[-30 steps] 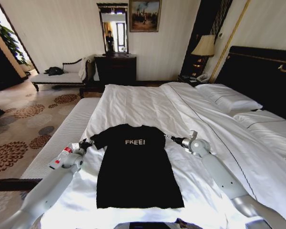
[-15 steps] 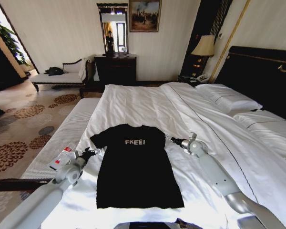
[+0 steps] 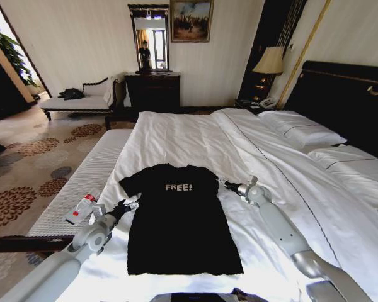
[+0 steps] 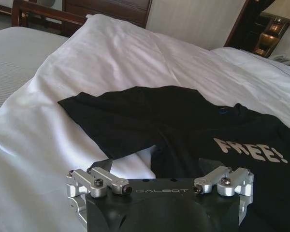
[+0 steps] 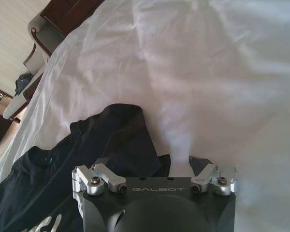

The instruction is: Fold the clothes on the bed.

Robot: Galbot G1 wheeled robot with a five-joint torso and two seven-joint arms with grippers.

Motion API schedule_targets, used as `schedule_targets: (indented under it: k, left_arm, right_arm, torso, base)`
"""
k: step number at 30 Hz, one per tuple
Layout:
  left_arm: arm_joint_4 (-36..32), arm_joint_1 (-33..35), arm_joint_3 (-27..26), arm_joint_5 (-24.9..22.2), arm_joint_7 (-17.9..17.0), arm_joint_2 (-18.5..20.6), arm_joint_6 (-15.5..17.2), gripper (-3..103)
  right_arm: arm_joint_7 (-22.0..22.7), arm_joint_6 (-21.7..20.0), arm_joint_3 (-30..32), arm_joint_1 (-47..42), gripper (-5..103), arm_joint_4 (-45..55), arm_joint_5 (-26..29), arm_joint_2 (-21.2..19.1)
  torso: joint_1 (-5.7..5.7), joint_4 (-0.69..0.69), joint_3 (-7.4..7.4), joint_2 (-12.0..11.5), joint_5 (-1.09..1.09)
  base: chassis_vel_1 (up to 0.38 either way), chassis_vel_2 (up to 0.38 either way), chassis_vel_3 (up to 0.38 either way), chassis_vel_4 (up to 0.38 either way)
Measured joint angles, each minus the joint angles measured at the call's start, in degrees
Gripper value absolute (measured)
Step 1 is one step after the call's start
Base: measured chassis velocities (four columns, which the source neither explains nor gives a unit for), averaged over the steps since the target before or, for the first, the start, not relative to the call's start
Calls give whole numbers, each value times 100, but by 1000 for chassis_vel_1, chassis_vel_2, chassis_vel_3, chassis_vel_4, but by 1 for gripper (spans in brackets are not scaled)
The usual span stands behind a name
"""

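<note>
Since a second ago the left gripper (image 3: 127, 206) has slid back from the sleeve beside the black top (image 3: 179, 220) lying flat on the bed (image 3: 195, 135), while both wrist views show jaws apart, the right gripper (image 5: 154, 164) straddling the other sleeve.

Top (image 3: 179, 226): black, pale "FREE!" lettering (image 3: 178, 187) across chest. Bed (image 3: 195, 141): white duvet, white pillows (image 3: 300, 132); headboard (image 3: 353, 100) dark, near black. Left gripper (image 3: 121, 207): black fingers, silver links, grey arm. Right gripper (image 3: 225, 184): same black and silver. Carpet (image 3: 31, 170): beige, brown floral medallions. Walls (image 3: 82, 44): cream, fine vertical stripes. Lampshade (image 3: 270, 61): tan.
</note>
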Motion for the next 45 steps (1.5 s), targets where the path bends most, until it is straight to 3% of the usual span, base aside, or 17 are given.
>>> schedule_targets:
  k: [2, 8, 14, 17, 19, 24, 35, 45]
  left_arm:
    - [-6, -2, -2, -3, -1, 14, 0, 100]
    - [-14, -56, -15, -20, -2, 65, 3, 100]
    - [-8, -114, -17, -29, 4, 87, 3, 100]
    - [17, -173, -12, -42, 9, 86, 3, 100]
    - [30, -192, -7, -47, 9, 85, 3, 100]
    - [98, -294, 24, -68, 17, 58, 3, 100]
    - [110, -315, 13, -72, 27, 35, -5, 100]
    - [121, -356, -34, -70, 44, -5, -20, 100]
  right_arm:
    - [0, 0, 1, 12, 87, -27, 3, 17]
    - [-5, 1, -4, 98, 62, -206, 8, 118]
    - [-14, 1, -10, 151, 45, -276, 5, 182]
    - [-22, 1, -11, 164, 29, -286, 6, 207]
    - [-25, 1, -11, 165, 29, -286, 7, 212]
    - [-37, -11, -9, 165, 2, -241, 19, 226]
    - [-31, -18, 6, 161, 0, -143, 24, 227]
    - [57, -3, 57, 170, 0, 194, 20, -102]
  torso:
    - [0, 0, 0, 0, 0]
    - [0, -1, 0, 0, 0]
    - [0, 0, 0, 0, 0]
    - [1, -1, 0, 0, 0]
    - [0, -1, 0, 0, 0]
    - [1, 0, 0, 0, 0]
    - [0, 0, 0, -1, 0]
    - [0, -1, 0, -1, 0]
  base:
    - [0, 0, 0, 0]
    - [0, 0, 0, 0]
    - [0, 0, 0, 0]
    - [0, 0, 0, 0]
    - [0, 0, 0, 0]
    - [0, 0, 0, 0]
    - [0, 0, 0, 0]
    - [0, 0, 0, 0]
